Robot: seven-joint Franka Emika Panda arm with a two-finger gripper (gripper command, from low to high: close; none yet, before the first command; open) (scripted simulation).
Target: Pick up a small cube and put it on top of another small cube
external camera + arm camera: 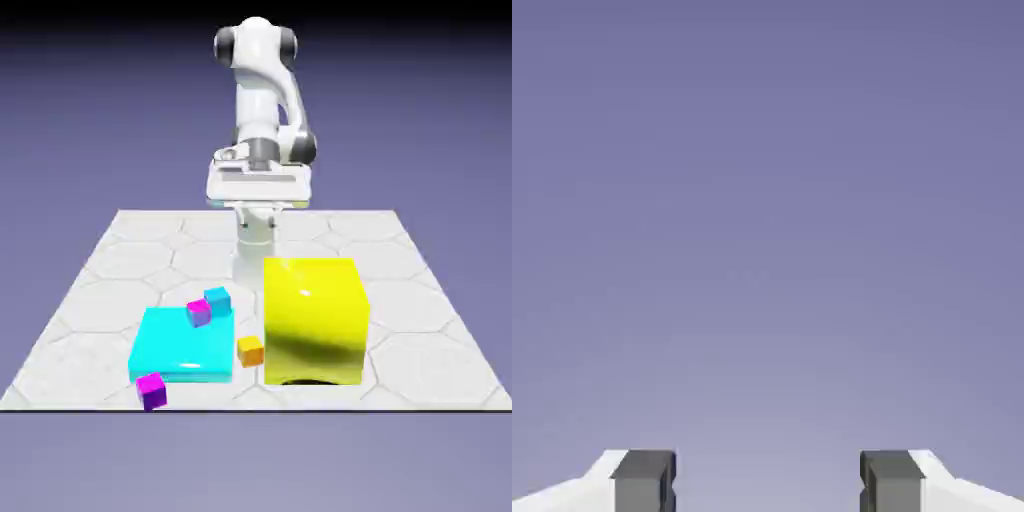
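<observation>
One small cube (199,312) with a magenta top and purple sides sits at the far edge of a flat cyan slab (180,348). A second small cube (152,390) of the same colours rests on the table near its front edge, just in front of the slab. My gripper (256,192) hangs high above the far side of the table, well away from both cubes. In the hand view the gripper (768,482) is open, its grey fingertips (643,480) stand wide apart, and only the blue-violet backdrop shows between them.
A large yellow block (313,320) stands to the exterior view's right of the slab. A tiny orange cube (250,350) lies between slab and yellow block. A tiny cyan cube (218,298) sits beside the magenta cube at the slab's far edge.
</observation>
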